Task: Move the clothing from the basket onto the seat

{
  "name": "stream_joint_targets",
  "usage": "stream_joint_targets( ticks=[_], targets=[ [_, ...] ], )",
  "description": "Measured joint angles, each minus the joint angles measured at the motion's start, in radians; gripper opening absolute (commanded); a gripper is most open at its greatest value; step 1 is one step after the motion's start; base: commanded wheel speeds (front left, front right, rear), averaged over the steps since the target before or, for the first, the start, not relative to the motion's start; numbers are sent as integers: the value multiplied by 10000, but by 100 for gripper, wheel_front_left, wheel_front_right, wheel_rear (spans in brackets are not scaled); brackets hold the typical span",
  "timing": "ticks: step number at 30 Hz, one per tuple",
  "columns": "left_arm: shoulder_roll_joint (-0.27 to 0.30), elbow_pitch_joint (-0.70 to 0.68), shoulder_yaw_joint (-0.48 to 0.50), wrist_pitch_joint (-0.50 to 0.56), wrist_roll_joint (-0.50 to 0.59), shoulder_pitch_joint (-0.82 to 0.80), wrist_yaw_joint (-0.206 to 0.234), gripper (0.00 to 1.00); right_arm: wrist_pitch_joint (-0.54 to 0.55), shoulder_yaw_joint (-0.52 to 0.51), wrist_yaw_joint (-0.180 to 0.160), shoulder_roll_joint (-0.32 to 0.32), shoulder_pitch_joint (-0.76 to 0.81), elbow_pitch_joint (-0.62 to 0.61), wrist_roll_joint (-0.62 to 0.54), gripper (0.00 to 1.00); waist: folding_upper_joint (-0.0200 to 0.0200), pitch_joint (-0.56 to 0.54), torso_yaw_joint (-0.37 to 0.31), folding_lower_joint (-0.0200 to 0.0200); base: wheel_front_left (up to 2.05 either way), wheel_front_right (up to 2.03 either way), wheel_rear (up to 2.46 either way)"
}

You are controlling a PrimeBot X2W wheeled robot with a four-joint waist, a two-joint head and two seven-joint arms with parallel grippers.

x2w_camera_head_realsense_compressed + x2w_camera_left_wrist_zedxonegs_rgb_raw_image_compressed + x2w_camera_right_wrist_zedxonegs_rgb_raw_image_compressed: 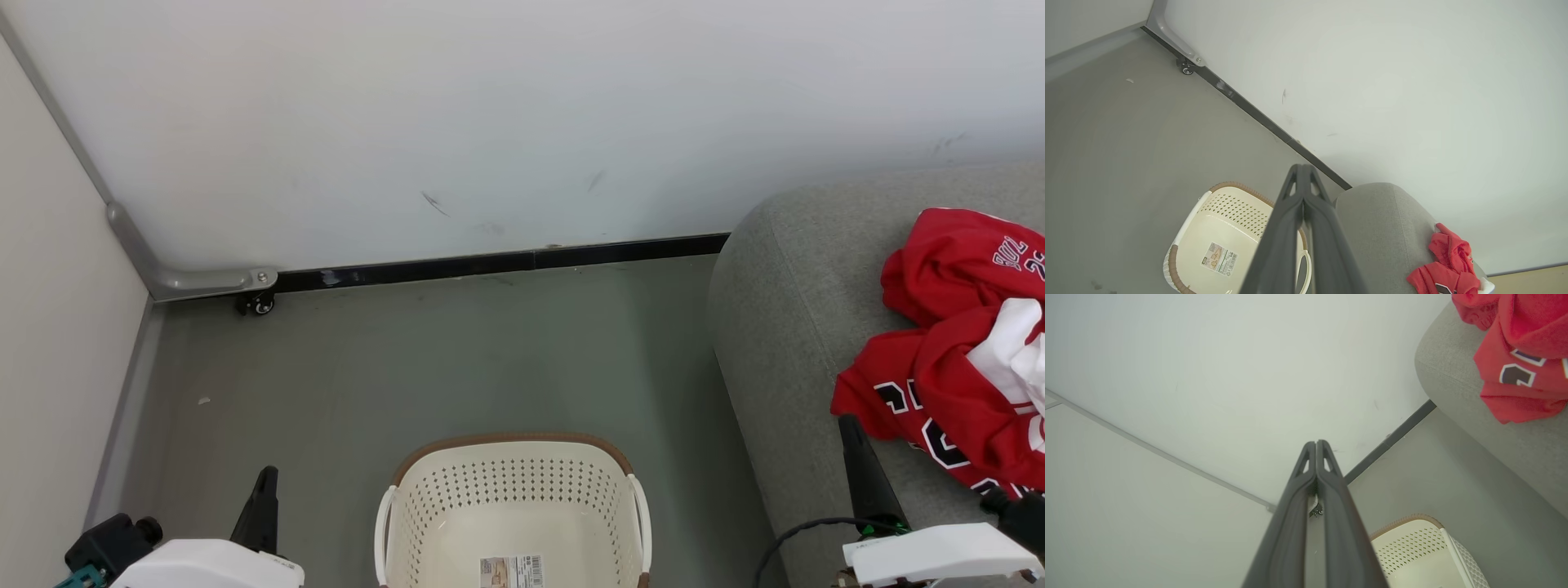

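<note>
Left gripper (266, 478) sits at the near left over the floor (408, 367), its two dark fingers pressed fully together with nothing between them. The left wrist view shows the same closed pair (1301, 168) tapering to one tip. Right gripper (847, 425) is at the near right above the seat (784, 327), also closed tight and holding nothing, and the right wrist view confirms the fingers meet along their length (1316, 443). Its tip is just beside the near-left edge of the clothing (947, 367); whether it touches the fabric is unclear. The clothing lies on the seat at the right as a crumpled red heap - black-and-white lettering on the near part, smaller lettering on the far part, and a white patch (1012, 343) between them. Which piece is the shorts and which the jersey can't be told, since the heap runs off the right edge. The basket (514, 439) stands on the floor at near centre, between the two grippers and just left of the seat. It is upright, brown rim on top, and the barcode label (511, 571) shows on its bare bottom. Far side: a pale wall (490, 122) with a black baseboard (506, 261), plus a grey metal bracket (204, 282) with a small caster (257, 304) in the far-left corner.
</note>
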Motion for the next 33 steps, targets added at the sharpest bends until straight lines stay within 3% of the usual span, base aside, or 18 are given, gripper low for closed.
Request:
stream_joint_targets(
  ticks=[14, 33],
  targets=[
    [-362, 169, 621, 433, -1674, -77, -709, 0, 190, -113, 0, -92, -415, 205, 2098, 0, 0, 170, 67, -107, 0, 0, 0],
    [-871, 385, 1480, 1051, -4004, -306, -1707, 0, 483, -322, 0, -245, -811, 430, 4859, 0, 0, 313, 161, -124, 0, 0, 0]
  ],
)
